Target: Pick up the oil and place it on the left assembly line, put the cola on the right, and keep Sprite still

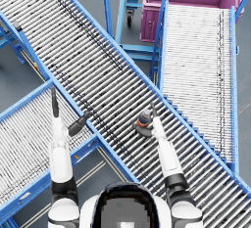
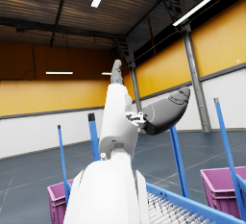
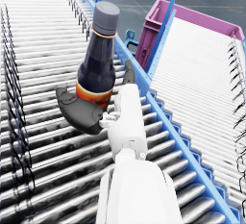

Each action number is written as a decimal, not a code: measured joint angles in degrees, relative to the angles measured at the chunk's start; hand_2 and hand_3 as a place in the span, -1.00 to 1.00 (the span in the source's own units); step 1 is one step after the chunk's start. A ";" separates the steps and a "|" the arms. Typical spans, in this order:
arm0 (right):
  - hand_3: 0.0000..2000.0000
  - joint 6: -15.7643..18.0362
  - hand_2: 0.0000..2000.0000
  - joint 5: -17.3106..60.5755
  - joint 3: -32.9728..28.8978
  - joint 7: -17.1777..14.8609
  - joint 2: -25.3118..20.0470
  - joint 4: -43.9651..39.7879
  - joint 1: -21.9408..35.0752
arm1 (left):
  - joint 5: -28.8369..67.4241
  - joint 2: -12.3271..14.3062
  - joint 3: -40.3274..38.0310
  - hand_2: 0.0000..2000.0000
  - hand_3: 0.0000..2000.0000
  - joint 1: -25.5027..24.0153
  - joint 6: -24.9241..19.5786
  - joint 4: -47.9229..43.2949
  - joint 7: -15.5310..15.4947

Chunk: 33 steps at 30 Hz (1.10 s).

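- Dark cola (image 3: pixel 97 59): middle conveyor (image 1: pixel 98 75), near right edge.
- Right robot hand (image 3: pixel 96 116): open round its base.
- Left robot hand (image 2: pixel 144 112): spread, empty.
- Step: grasping; next likely lift toward right conveyor (image 1: pixel 196 65).

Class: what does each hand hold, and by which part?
Right hand holds nothing yet, open around the dark bottle's lower body; left hand holds nothing.

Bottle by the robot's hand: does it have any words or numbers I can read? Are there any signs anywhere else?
None can be read.
Bottle: its orange band shows only colour, no letters to make out.
Conveyors, purple bin, warehouse wall: no words, numbers or signs.
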 measured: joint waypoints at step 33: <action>1.00 6.56 1.00 -0.02 -28.82 -0.42 -0.01 16.39 19.26 | -0.01 0.57 1.24 -1.00 -1.00 1.22 0.00 -2.93 0.00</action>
